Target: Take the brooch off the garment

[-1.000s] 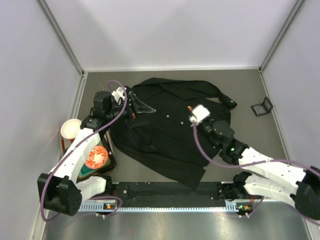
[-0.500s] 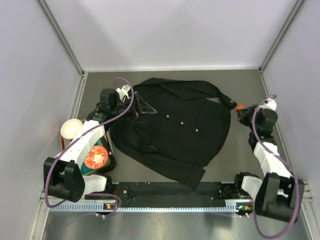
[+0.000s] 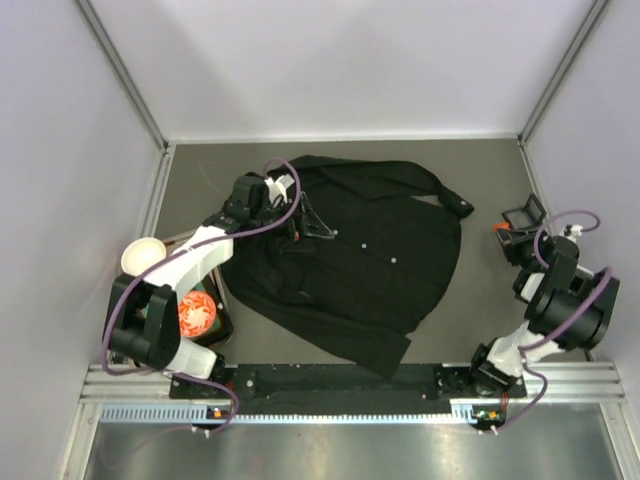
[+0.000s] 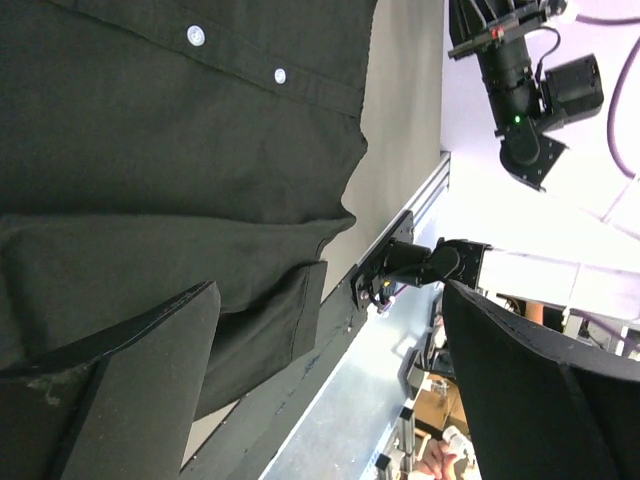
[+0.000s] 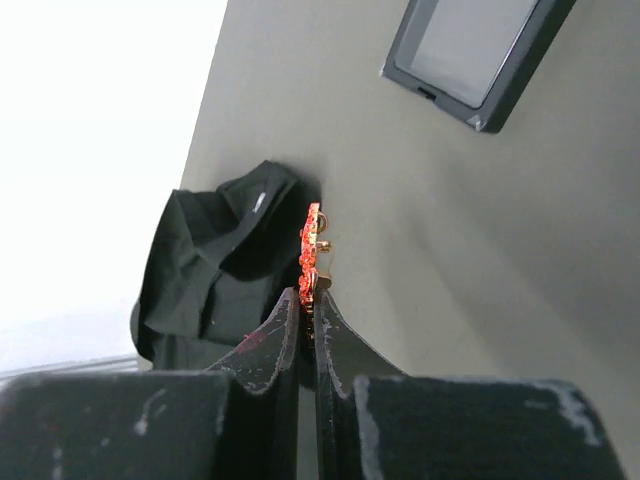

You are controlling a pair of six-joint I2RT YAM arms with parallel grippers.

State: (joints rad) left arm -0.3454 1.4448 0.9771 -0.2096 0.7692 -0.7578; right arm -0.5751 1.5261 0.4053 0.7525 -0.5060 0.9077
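Note:
The garment (image 3: 350, 260) is a black button-up shirt spread flat on the grey table, its front and pale buttons also filling the left wrist view (image 4: 150, 150). My right gripper (image 3: 505, 235) is off the shirt at the table's right side, shut on the brooch (image 3: 497, 229). In the right wrist view the tiny red-orange brooch (image 5: 312, 248) sticks up edge-on from the pinched fingertips of the right gripper (image 5: 308, 300), with a shirt cuff (image 5: 225, 260) behind it. My left gripper (image 3: 318, 222) hovers over the shirt near the collar, open and empty (image 4: 330, 380).
A small black-framed tray (image 3: 522, 213) lies just beyond the right gripper, also in the right wrist view (image 5: 475, 55). A white cup (image 3: 140, 256) and a round orange disc with white pattern (image 3: 192, 315) sit at the left. White walls enclose the table; the arm rail (image 3: 340, 385) runs along the front.
My right arm has swung from the shirt's chest to the right side of the table, carrying the brooch off the shirt. My left gripper has shifted right over the shirt.

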